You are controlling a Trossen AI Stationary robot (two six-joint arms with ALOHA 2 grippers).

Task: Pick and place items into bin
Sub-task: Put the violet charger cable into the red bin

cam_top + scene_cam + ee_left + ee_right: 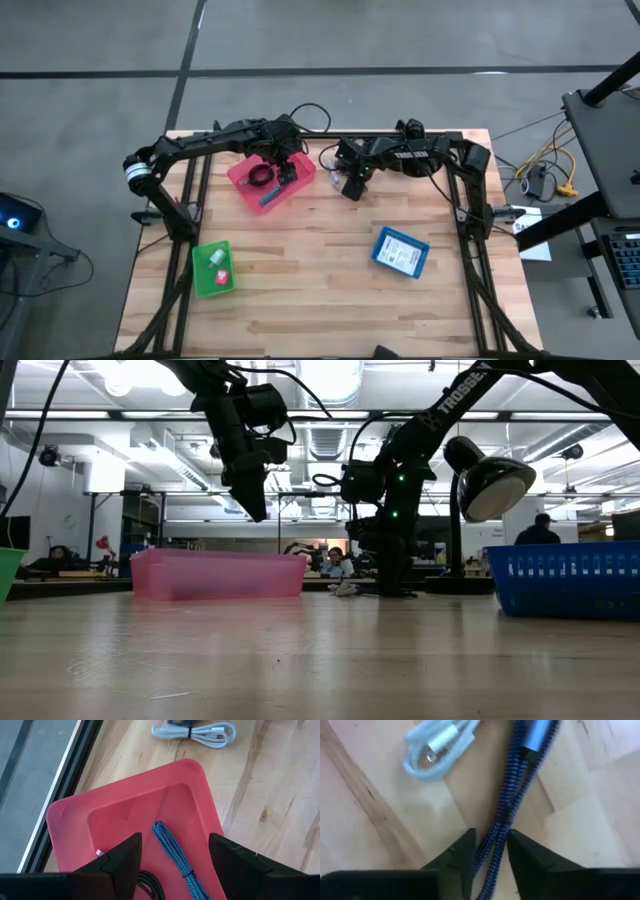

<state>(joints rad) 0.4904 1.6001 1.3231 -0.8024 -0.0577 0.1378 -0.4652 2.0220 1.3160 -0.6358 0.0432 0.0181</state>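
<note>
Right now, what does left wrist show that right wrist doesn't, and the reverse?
Only the left wrist view shows the pink bin, with a blue braided cable and a black cable inside it, and the left gripper open above them.

Only the right wrist view shows the right gripper closing on a dark blue braided cable lying on the table.

Both show the wooden table and the coiled white cable lying on it outside the bin.

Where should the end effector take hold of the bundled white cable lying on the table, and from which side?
Grip the white cable across its middle, at the dark tie binding the loops, coming straight down from above. It lies flat on the bare table, so only the top is open, and the tied waist is its narrowest, firmest part.
</note>
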